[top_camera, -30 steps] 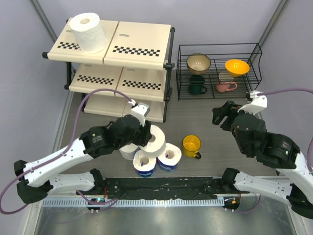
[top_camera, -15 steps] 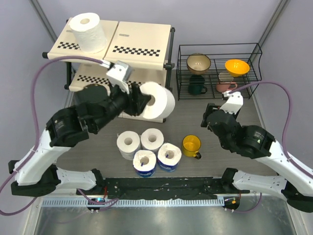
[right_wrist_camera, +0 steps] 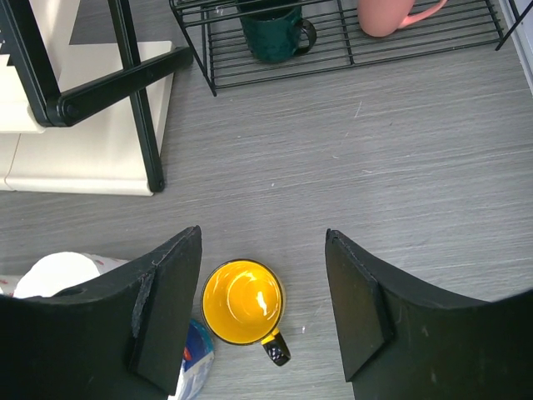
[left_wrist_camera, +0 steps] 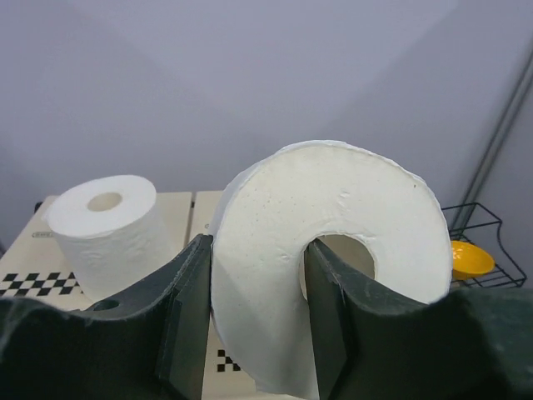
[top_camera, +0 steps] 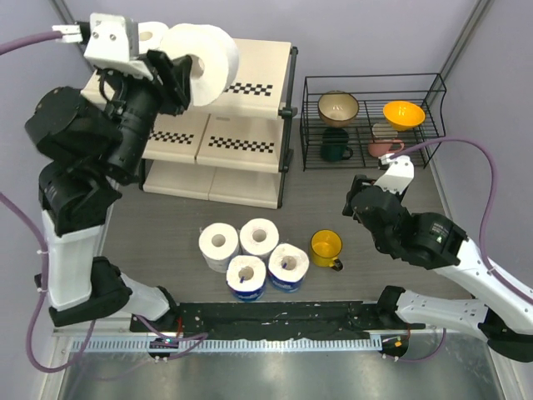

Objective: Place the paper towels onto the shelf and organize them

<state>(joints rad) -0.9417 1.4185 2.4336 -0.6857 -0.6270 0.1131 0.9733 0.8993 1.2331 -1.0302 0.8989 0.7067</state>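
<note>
Top external view: we see the shelf (top_camera: 250, 79) just beneath and beyond the left claw (top_camera: 185, 73), which hangs at top-board height, we judge so its load can be set down there. That claw is closed partway on a bare paper roll (top_camera: 208, 52), one finger (left_wrist_camera: 187, 325) outside the wall and the other inside the hollow core, a pinch that likely keeps the soft roll from slipping. The roll's long axis runs along the fingers, well off upright, its flat end facing the wrist. A second roll (left_wrist_camera: 104, 221) stands upright left of the claw. Four more rolls (top_camera: 260, 237) sit on the table below. The right claw (right_wrist_camera: 262, 242) is half open, empty, above a yellow mug (right_wrist_camera: 243, 312).
</note>
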